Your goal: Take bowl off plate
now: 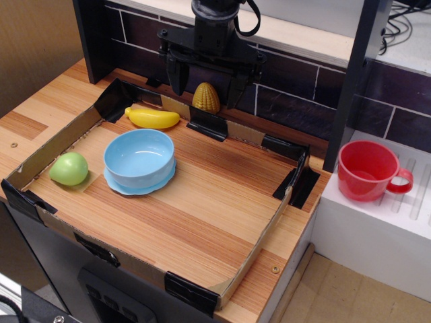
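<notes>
Hanging above the far edge of the wooden counter [202,222], the gripper [205,91] has its two dark fingers spread apart with nothing between them. Just behind and between the fingers, a yellow corn cob [206,98] stands upright against the brick wall. Below the gripper and a little to its left in the view, a yellow banana [153,118] lies on the wood. Farther toward the camera from the gripper, and left of it, the light blue bowl [139,158] sits upright on the light blue plate [135,188], whose rim shows under the bowl's near side. A green ball [69,168] rests just beside them, farther left still. Well off to the gripper's right in the view, a red cup [367,170] stands on a white rack [377,235].
</notes>
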Robot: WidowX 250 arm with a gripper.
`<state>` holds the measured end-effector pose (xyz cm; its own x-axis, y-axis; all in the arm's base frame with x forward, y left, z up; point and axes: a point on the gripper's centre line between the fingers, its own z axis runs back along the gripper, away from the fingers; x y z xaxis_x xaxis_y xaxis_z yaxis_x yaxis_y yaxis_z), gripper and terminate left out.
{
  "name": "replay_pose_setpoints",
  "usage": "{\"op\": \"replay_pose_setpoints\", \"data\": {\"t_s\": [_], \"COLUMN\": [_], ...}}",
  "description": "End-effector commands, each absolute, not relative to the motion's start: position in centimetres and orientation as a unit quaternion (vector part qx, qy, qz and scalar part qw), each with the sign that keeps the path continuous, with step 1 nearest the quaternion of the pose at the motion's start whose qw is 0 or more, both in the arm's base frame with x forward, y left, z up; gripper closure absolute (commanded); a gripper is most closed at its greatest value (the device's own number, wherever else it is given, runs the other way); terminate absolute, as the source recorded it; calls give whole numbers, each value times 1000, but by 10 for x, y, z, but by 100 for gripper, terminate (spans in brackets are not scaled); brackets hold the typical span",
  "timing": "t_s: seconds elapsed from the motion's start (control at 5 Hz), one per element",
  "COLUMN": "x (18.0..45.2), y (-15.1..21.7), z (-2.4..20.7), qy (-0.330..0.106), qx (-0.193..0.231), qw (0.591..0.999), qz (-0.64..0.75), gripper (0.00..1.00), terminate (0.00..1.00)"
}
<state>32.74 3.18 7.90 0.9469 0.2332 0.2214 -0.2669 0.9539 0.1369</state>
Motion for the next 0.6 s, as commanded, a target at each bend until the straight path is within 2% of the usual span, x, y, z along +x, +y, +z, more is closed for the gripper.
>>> {"op": "replay_pose_setpoints", "data": {"t_s": [0.0,0.2,0.4], "x": [327,309,297], "y": [32,44,50], "z": [79,72,61], "qy": [-102,-88,-92], "qx": [83,72,61], "qw": [983,984,977], "qz": [127,138,180], "gripper": [0,0,0], "terminate": [0,0,0]}}
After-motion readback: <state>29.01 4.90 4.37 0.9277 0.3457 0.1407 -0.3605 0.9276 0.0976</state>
